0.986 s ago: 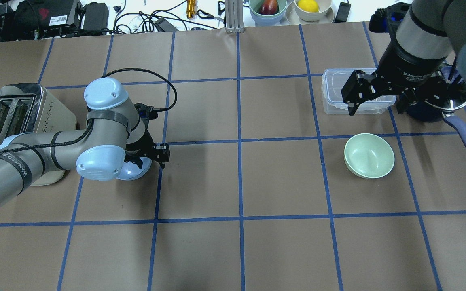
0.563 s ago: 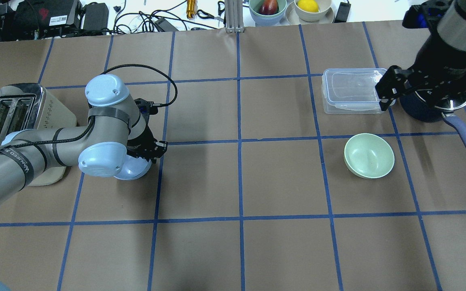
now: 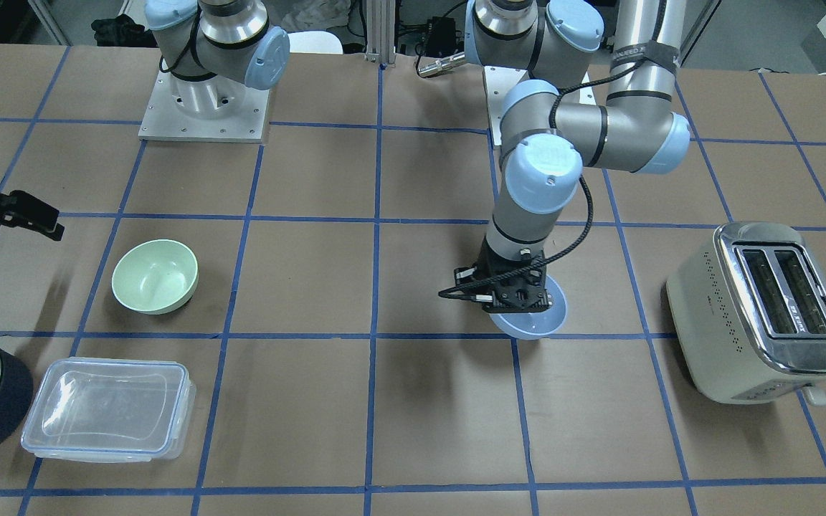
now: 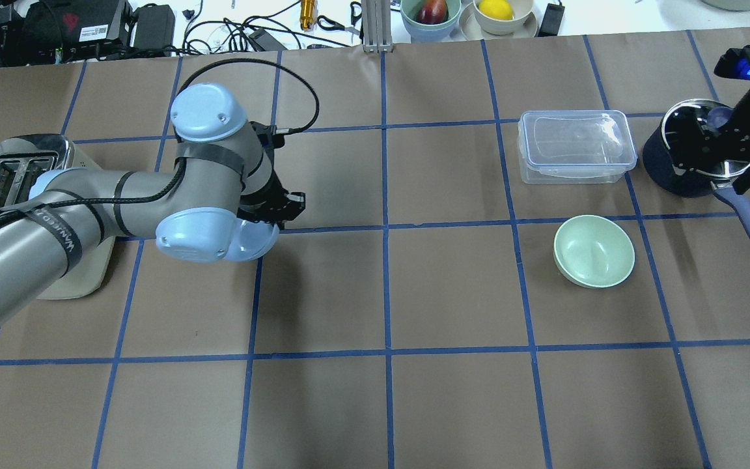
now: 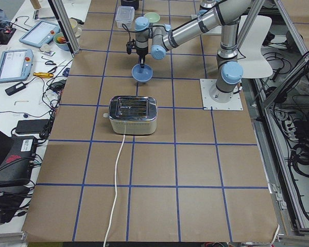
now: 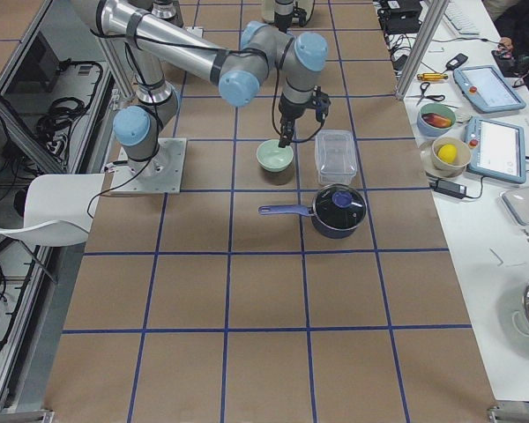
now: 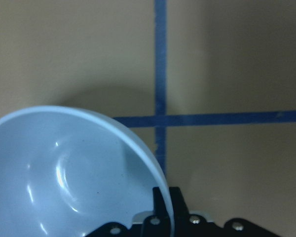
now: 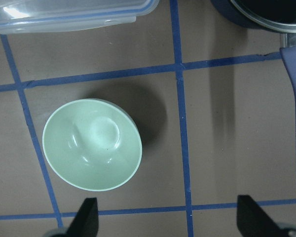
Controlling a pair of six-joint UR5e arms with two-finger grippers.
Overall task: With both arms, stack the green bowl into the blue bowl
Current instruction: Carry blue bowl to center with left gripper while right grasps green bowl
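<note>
Since a moment ago the left gripper [image 7: 164, 206] has carried the blue bowl [image 7: 64, 177] up and away from the toaster [image 3: 764, 308], farther out across the worktop [image 4: 453, 391]. The right gripper [image 8: 170, 222] has swung off to the far right, so the clear lidded container [image 4: 573, 146] is now uncovered. From overhead, most of the blue bowl is tucked under the left arm [image 4: 121, 202], with only a pale crescent peeking out beside its wrist cap. The gripper's tips cannot be made out there. The wrist camera settles it: one black finger [image 7: 163, 197] is pinched on the bowl's rim at the frame's bottom edge, while its partner on the other side of the rim is hidden. The bowl hangs mouth up and somewhat tipped, and its shadow lies apart from it on the brown paper. The right gripper is cut off by the frame edge overhead, above the dark blue saucepan [image 4: 661, 170]. Its own camera shows both fingers [image 8: 87, 217] spread wide with nothing between them. The green bowl [image 4: 594, 251] sits upright on the worktop, mouth up, just near of the container and well apart from the blue bowl. Being round, it has no long axis to speak of.
</note>
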